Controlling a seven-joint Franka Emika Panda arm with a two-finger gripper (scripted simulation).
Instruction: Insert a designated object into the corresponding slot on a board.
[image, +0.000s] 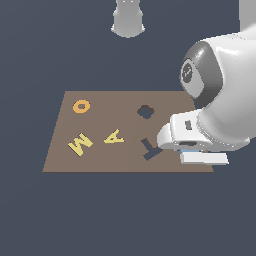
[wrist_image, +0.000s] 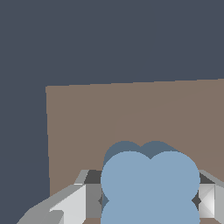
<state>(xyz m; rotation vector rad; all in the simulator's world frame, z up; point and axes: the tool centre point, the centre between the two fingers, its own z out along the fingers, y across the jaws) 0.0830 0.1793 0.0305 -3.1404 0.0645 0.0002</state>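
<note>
Reading the exterior view from its left, we first meet the orange O (image: 81, 106) near the board's far corner, then the yellow M (image: 80, 143) and the yellow A (image: 114, 136) nearer us. All three lie flat on the brown board (image: 100, 162), which rests on the dark worktop (image: 125, 215). Further toward the exterior view's right comes the slot (image: 145, 112), a dark lobed cutout, empty, and nearer us the dark T-shaped cutout (image: 150, 149), also empty.

At the board's right-hand end sits our claw (image: 192, 150), low over the surface, with its bulk hiding most of the piece beneath. In the wrist view the light-blue lobed piece (wrist_image: 150, 183) sits between the two fingers (wrist_image: 70, 205), which stand close against its sides, so we judge the claw closed on it at roughly the piece's width, though actual contact is hard to confirm. The piece is therefore well apart from the slot, near the board's edge.

The risks, as we see them: the T-shaped cutout lies beside the claw's path to the slot, so a low carry could catch an edge there. The lobes must match the slot's rotation; a small twist in the grip would leave the piece perched on the rim. A light grip could also let it slip.
</note>
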